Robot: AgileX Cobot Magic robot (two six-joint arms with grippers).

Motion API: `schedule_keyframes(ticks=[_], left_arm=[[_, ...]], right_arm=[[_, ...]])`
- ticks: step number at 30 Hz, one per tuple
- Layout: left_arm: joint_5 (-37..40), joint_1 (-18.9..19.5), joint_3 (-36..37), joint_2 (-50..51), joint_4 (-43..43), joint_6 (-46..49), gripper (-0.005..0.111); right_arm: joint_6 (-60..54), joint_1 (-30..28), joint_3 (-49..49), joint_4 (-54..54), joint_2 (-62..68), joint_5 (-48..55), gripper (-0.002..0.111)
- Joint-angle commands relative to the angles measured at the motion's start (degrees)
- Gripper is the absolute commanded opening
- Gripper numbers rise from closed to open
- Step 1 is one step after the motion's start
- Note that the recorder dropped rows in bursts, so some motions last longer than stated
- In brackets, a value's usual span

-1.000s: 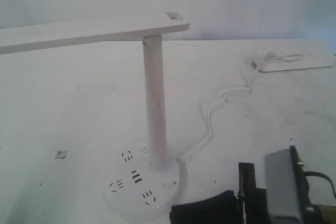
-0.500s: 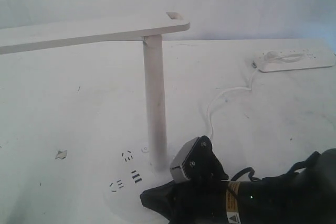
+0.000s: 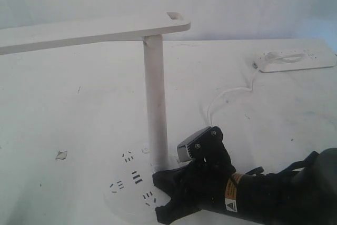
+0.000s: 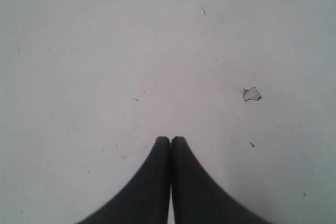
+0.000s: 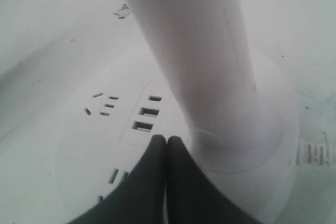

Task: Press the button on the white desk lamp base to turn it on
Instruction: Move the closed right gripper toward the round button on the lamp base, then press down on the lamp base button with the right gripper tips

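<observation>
Since the right tool (image 3: pixel 159 178) lies low over the white desk lamp base (image 3: pixel 122 199), we judge the pressing step to be in hand.

Exterior view: the tool and its arm cover the near right part of the base. The button does not show, and we judge it hidden beneath them. We note the socket slots (image 3: pixel 136 177), a smaller plain button (image 3: pixel 145 150) beside the pole (image 3: pixel 155 98), and a cable (image 3: pixel 221 101) running to the power strip (image 3: pixel 295 60). Whether the lamp is lit, we cannot tell.

Left wrist view: the left tool (image 4: pixel 170 140) is pressed together, pinching nothing, over bare bench (image 4: pixel 105 51) near a paint chip (image 4: pixel 252 94). It takes no part.

Right wrist view: the right tool's fingers are pressed together and empty, with the tips just beside the pole foot and the slots. We cannot confirm contact with the base, and no button shows here either.

Next move, in our judgement: place the closed tip on the ringed button and press straight down briefly. The pole crowds the approach, and the plain button must not be mistaken for the target.
</observation>
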Motion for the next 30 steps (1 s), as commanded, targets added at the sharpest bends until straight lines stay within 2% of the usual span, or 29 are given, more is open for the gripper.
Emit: schedule_keyframes(ticks=[1,11,30], left_arm=[[0.08,0.03,0.11,-0.18,-0.50,-0.03,0.000],[0.08,0.03,0.11,-0.18,-0.50,-0.03,0.000],[0.08,0.03,0.11,-0.18,-0.50,-0.03,0.000]], right_arm=[[-0.70,0.06,0.18,0.33,-0.09,3.30,0.000],[-3.37,0.06,5.63,5.94,-0.34,-4.29,0.000],[-1.94,0.06,5.73,1.79,-0.34,-3.35,0.000]])
